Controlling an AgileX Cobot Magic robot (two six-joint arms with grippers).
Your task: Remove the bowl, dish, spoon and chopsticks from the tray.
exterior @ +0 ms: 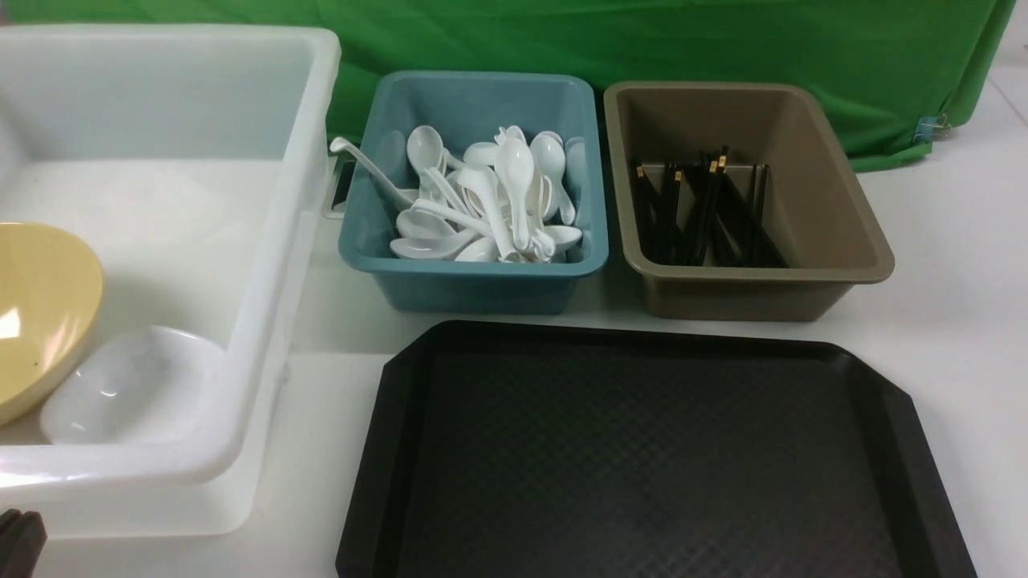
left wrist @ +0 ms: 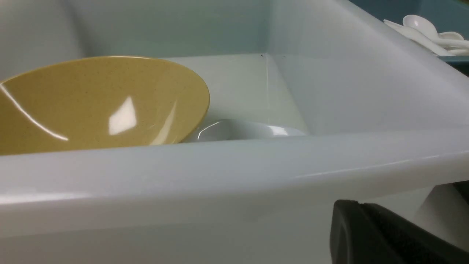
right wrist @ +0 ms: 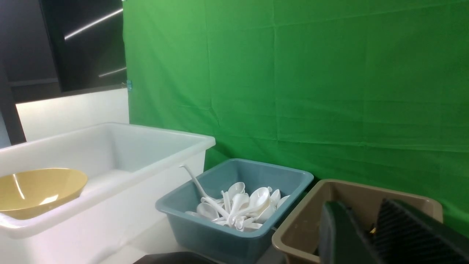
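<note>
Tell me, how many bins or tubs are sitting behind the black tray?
2: a teal bin of spoons on the left, a brown bin of chopsticks on the right.

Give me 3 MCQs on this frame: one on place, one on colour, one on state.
1. Where is the mustard-yellow glossy bowl?
A. in the white translucent plastic tub
B. on the black textured tray
C. in the teal bin

2. What colour is the bin holding the black chopsticks?
A. teal
B. brown
C. white

3. What state is the black rectangular plastic tray in?
A. stacked with dishes
B. bare
C. holding one spoon

Answers:
1 A: the bowl leans inside the tub, beside a small white dish.
2 B: the chopsticks lie in the brown plastic bin; the white soup spoons fill the teal plastic bin.
3 B: only its diamond-pattern surface shows.
</note>
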